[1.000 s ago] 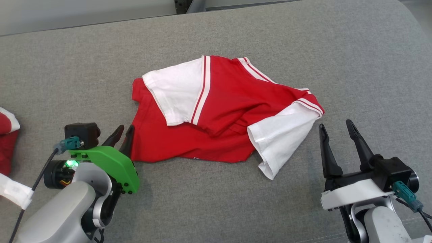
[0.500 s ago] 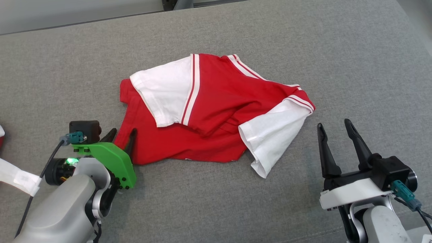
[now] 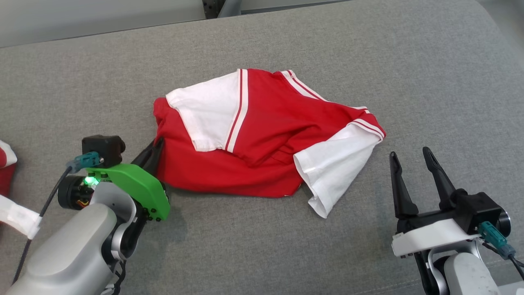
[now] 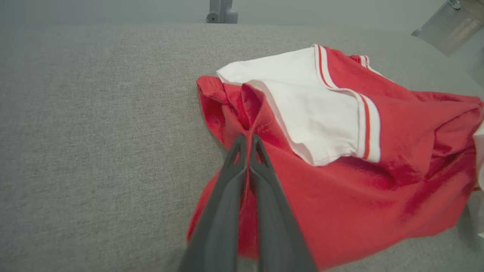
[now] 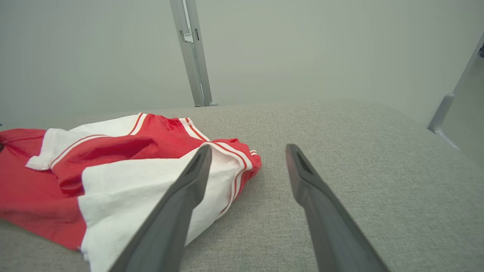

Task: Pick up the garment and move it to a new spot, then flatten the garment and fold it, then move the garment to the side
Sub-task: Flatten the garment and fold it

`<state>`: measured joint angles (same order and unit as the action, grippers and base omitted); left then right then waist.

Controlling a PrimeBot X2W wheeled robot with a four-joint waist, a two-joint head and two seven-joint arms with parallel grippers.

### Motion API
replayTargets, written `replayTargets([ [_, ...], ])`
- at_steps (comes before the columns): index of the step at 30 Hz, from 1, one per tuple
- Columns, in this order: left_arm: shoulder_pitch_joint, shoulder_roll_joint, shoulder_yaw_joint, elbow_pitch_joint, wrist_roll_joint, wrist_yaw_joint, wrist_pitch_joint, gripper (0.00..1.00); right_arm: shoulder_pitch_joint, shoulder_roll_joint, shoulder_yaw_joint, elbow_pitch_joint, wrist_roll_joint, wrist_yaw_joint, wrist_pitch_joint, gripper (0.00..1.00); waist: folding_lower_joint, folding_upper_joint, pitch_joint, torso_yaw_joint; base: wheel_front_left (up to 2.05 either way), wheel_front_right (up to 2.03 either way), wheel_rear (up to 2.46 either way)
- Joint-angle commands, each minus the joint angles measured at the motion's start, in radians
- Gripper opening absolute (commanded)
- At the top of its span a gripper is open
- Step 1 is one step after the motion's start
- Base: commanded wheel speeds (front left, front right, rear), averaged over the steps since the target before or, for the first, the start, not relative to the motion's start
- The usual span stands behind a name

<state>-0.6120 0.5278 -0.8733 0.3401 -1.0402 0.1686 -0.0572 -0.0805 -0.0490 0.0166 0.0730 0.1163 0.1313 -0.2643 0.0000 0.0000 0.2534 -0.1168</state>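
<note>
Left gripper (image 3: 158,143) jaws tight on the red garment (image 3: 266,139) at its edge; right gripper (image 3: 410,152) jaws wide, empty

Bright even light, soft shadow beneath left hand (image 3: 158,144), wrist views hazy.

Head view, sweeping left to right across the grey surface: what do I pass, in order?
Red-and-white cloth at the left edge → left gripper, shut on the garment's left edge → garment → right gripper, open, apart from the garment.
</note>
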Motion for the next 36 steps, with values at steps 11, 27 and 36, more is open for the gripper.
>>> replayTargets([
  [11,0.110,0.159,0.111,-0.436,-0.037,0.120,-0.057,0.00,0.035,-0.003,-0.010,0.000,-0.010,-0.001,0.000,1.00,0.0000,0.0000,-0.039,0.039,0.00,0.00,0.00],
  [27,0.422,0.148,0.159,-0.525,-0.112,0.158,-0.191,0.00,0.040,-0.015,-0.017,-0.011,-0.013,-0.001,0.000,1.00,0.0000,0.0000,-0.015,0.067,0.00,0.00,0.00],
  [36,0.551,-0.033,0.174,-0.246,-0.082,0.033,-0.208,0.00,0.063,-0.021,-0.022,-0.008,-0.015,-0.001,0.000,1.00,0.0000,0.0000,-0.045,0.073,0.00,0.00,0.00],
])
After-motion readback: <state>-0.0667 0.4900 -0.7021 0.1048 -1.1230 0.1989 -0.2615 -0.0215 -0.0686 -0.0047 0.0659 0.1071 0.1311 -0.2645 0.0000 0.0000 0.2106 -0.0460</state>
